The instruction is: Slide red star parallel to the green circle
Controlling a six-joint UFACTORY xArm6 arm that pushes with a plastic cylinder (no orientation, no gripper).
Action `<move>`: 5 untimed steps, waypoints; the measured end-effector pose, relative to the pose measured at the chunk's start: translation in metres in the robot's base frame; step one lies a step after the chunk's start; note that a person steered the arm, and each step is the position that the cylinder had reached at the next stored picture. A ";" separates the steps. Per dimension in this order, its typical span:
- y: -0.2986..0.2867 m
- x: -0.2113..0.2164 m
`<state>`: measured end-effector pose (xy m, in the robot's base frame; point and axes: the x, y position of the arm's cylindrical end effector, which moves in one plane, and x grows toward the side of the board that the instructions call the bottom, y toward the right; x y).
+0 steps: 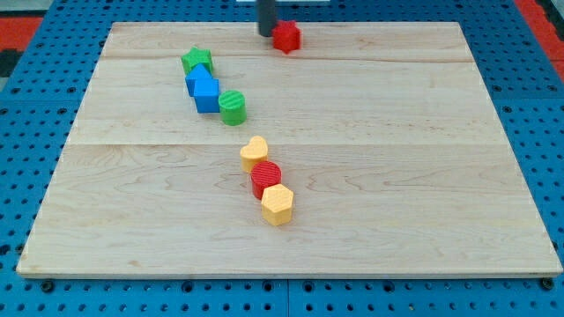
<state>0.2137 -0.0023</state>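
No brand, label or writing can be read anywhere. The pale wooden plank table (370, 176) lies on a blue pegboard base (529, 114) dotted with holes. There is no pincer here, only a straight dark rod; my tip (266, 33) rests against the view's left side of the small red star-shaped block (285, 36), near the table's top edge. The ribbed green circular block (233, 107) sits well below it and leftward, touching a blue cube-like block (205, 91) with a green star block (197, 61) above. Lower, a yellow heart block (255, 152), ribbed red round block (265, 178) and yellow hexagonal block (277, 203) form a touching line.
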 end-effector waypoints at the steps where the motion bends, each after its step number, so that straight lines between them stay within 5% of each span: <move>1: 0.002 0.001; 3: 0.023 -0.021; 5: 0.032 0.046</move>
<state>0.2594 0.0298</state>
